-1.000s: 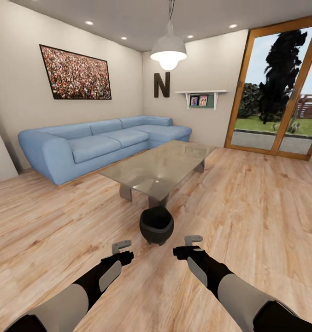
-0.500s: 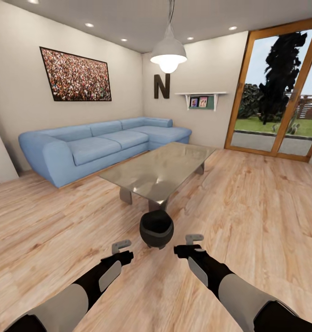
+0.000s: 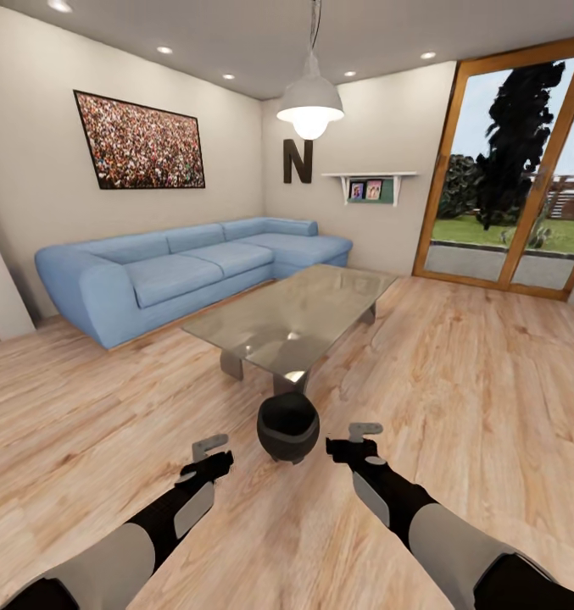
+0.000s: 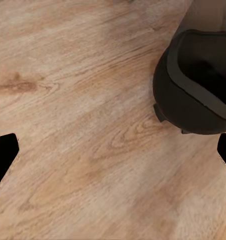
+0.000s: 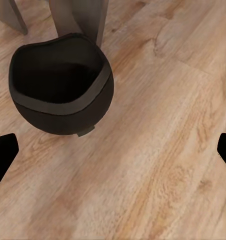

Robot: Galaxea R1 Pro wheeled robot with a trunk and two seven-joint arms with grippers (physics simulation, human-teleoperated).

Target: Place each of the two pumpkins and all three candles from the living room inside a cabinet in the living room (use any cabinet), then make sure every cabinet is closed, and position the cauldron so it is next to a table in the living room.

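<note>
The black cauldron point(image 3: 287, 426) stands upright on the wood floor, just in front of the near end of the glass-topped table point(image 3: 295, 309). In the right wrist view the cauldron point(image 5: 60, 90) sits right by a grey table leg point(image 5: 78, 17). My left gripper point(image 3: 212, 453) hovers open to the cauldron's left, and the left wrist view has the cauldron point(image 4: 193, 85) off to one side. To the cauldron's right my right gripper point(image 3: 354, 440) hangs open and apart from it. Neither holds anything. The pumpkins, candles and cabinet are out of view.
A blue corner sofa point(image 3: 185, 263) runs along the wall behind the table. Wood-framed glass doors point(image 3: 507, 169) stand at the right. A pendant lamp point(image 3: 309, 97) hangs over the table. Open plank floor point(image 3: 473, 373) stretches to the right of the table and cauldron.
The whole view has shifted slightly, so the camera has moved. My left gripper has drawn a little outward, away from the cauldron. The cauldron still stands at the table's end.
</note>
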